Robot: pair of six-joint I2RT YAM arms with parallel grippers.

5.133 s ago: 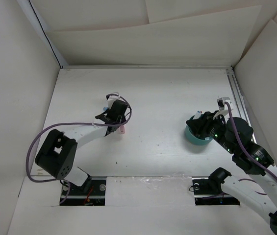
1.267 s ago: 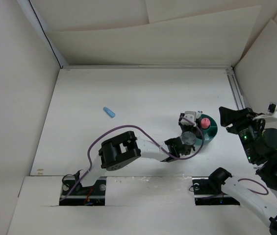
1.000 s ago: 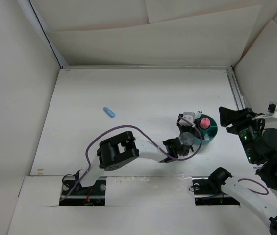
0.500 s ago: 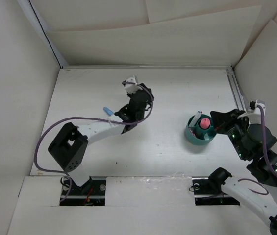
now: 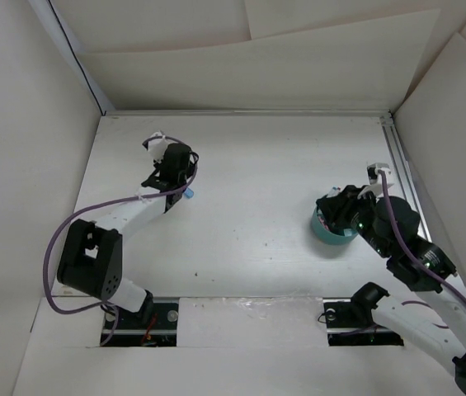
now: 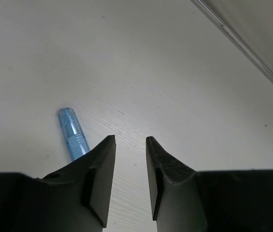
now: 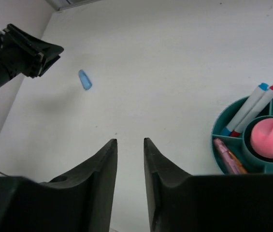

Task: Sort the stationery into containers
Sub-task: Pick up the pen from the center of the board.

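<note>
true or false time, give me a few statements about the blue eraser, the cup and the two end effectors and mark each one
1. The blue eraser lies on the table, outside the cup. True.
2. The left end effector is gripping the blue eraser. False: its jaws are apart and empty, and the eraser lies on the table beside one finger.
3. Two pens, one blue-capped and one red-capped, lean in the same compartment of the cup. True.
4. The cup's middle compartment is empty. False: a pink piece sits in it.
5. The right end effector holds a pen. False: it is open with nothing between its jaws.
</note>
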